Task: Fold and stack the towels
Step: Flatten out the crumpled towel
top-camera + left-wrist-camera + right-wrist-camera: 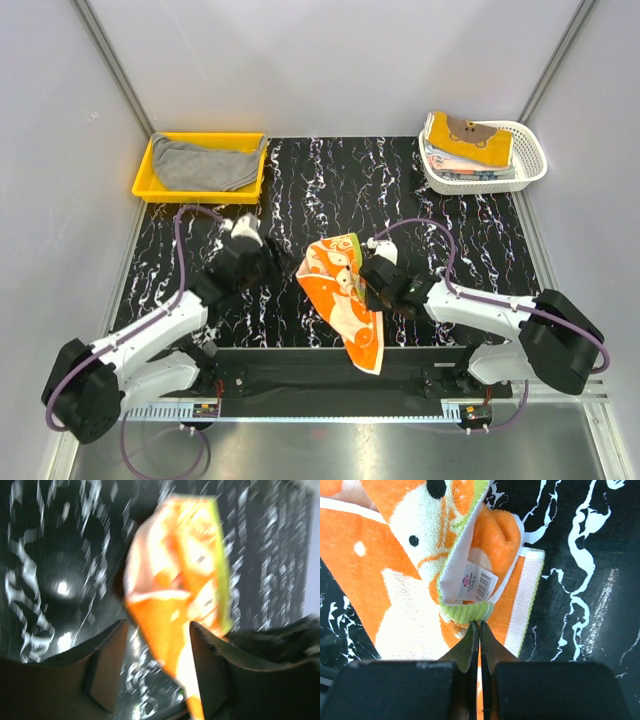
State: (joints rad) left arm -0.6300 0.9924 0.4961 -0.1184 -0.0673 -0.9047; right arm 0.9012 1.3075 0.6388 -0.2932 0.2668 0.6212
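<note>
An orange towel [345, 300] with a white cartoon print and a green hem lies crumpled on the black marbled table, and its lower end hangs over the near edge. My right gripper [368, 283] is shut on its green hem beside the label [479, 624]. My left gripper [283, 268] is just left of the towel with its jaws apart. In the blurred left wrist view the orange towel [180, 570] shows between and beyond the fingers [107, 670], and I cannot tell whether they touch it. A grey towel [205, 165] lies in the yellow tray. Folded towels [470, 140] are stacked in the basket.
The yellow tray [145, 180] stands at the back left and the white lattice basket [530, 165] at the back right. Grey walls close in both sides and the back. A black rail with both arm bases runs along the near edge.
</note>
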